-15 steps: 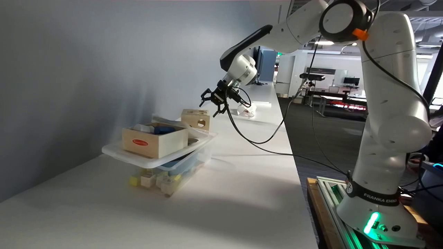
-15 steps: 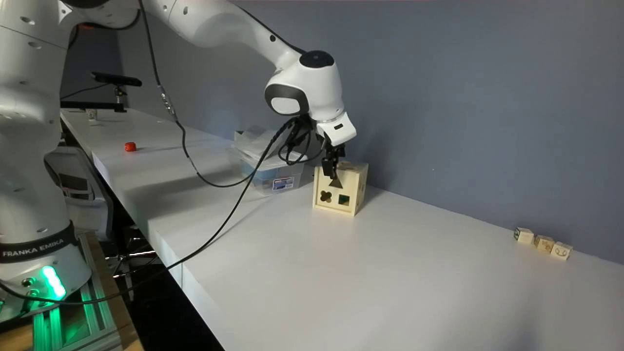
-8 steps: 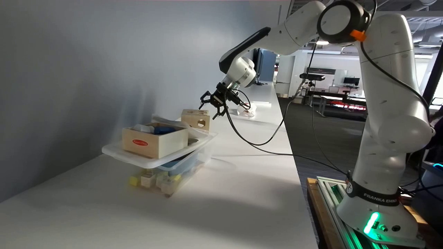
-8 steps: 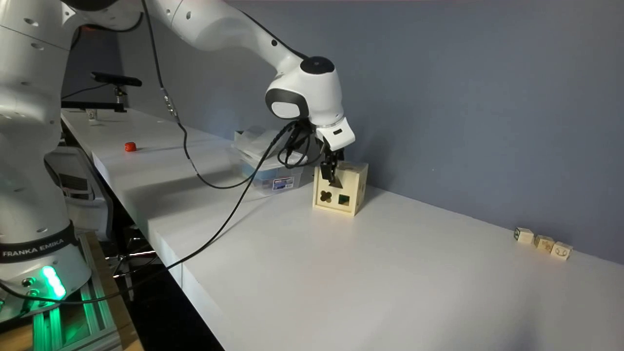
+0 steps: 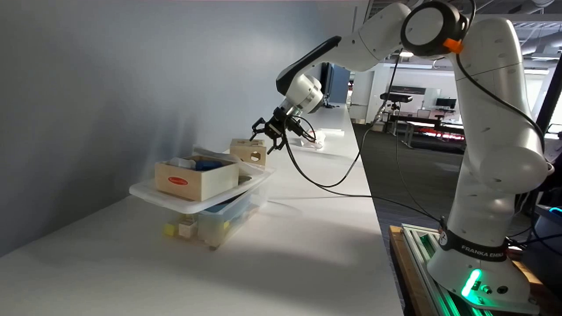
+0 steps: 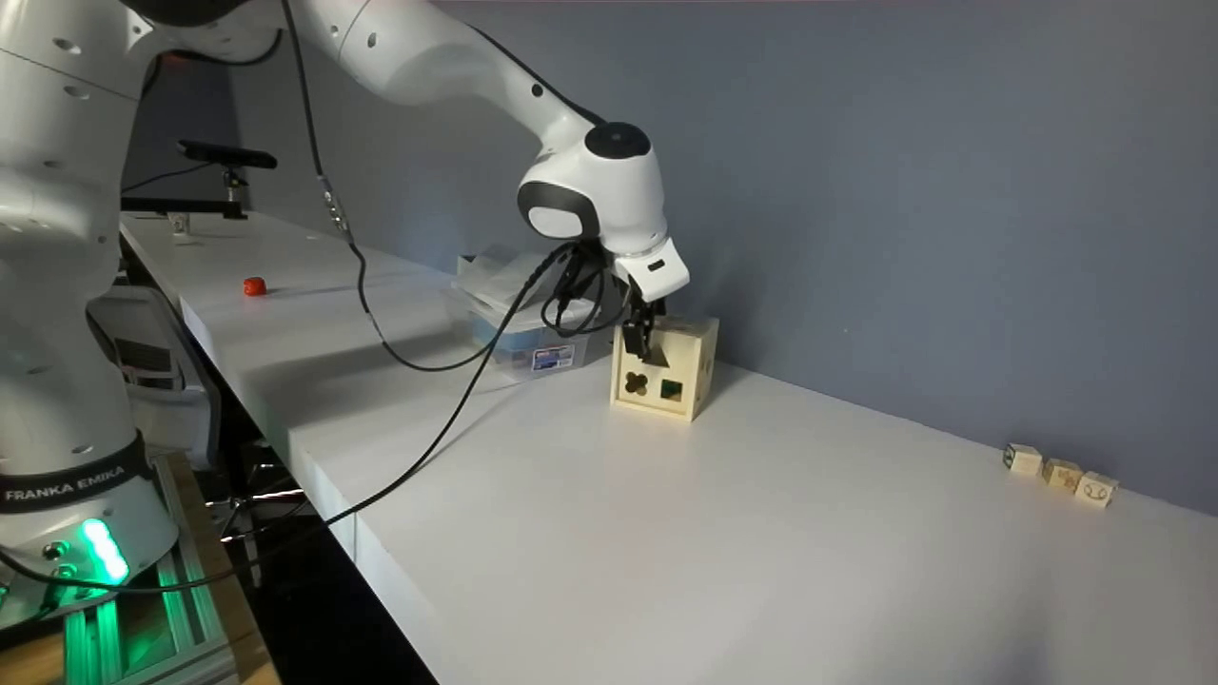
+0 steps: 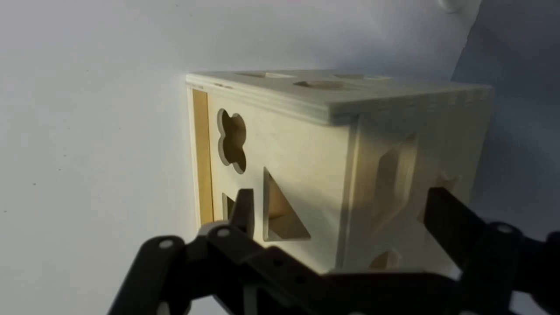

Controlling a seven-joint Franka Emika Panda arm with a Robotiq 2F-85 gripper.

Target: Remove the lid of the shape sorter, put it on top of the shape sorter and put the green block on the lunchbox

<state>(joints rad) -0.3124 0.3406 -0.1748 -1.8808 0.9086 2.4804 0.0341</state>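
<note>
The shape sorter point(image 6: 690, 395) is a pale wooden cube with cut-out holes, standing on the table by the wall. It also shows in an exterior view point(image 5: 246, 152) and fills the middle of the wrist view point(image 7: 302, 118). It looks closed; I cannot tell which panel is its lid. My gripper point(image 7: 339, 194) is open and empty, its fingers spread in front of two faces around a corner of the cube. In both exterior views the gripper point(image 5: 260, 146) point(image 6: 639, 350) is tilted at the sorter's upper part; contact cannot be told. Something green shows through the sorter's square hole. I cannot identify the lunchbox.
A clear plastic bin point(image 5: 232, 219) with blocks inside has a loose lid point(image 5: 147, 192) on top. A wider wooden box with a red mark point(image 5: 178, 180) sits on it. Small blocks point(image 6: 1061, 474) lie along the wall. A red object point(image 6: 254, 286) lies further off. Cables hang from the arm.
The arm and gripper have moved down slightly at the shape sorter, with a small sideways shift to the left in both exterior views. The gripper stays open. The sorter has not moved.
</note>
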